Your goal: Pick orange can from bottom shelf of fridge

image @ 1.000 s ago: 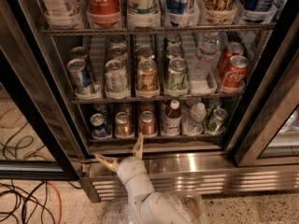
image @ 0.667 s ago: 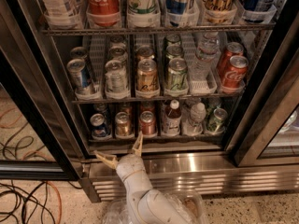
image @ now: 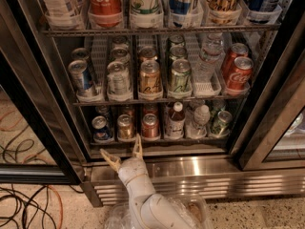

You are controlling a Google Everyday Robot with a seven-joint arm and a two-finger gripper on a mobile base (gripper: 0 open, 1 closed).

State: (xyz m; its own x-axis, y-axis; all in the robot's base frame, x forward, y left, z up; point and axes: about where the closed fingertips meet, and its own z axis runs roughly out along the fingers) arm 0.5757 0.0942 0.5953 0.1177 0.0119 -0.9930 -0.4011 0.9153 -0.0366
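Note:
The fridge (image: 205, 169) stands open in front of me, with wire racks of drinks. On the bottom shelf (image: 162, 140) the orange can (image: 126, 127) stands at the front of its lane, between a blue can (image: 101, 129) on its left and a redder can (image: 150, 126) on its right. My gripper (image: 124, 153) is open and empty, fingers spread. It sits just below and in front of the orange can, at the shelf's front edge, not touching it.
Right of the redder can stand a small bottle (image: 177, 120), a clear bottle (image: 200, 120) and a green can (image: 221, 123). The rack above holds more cans, with Coca-Cola cans (image: 238, 73) at the right. The steel base has a slotted grille (image: 224, 190). Cables (image: 24, 204) lie on the floor at the left.

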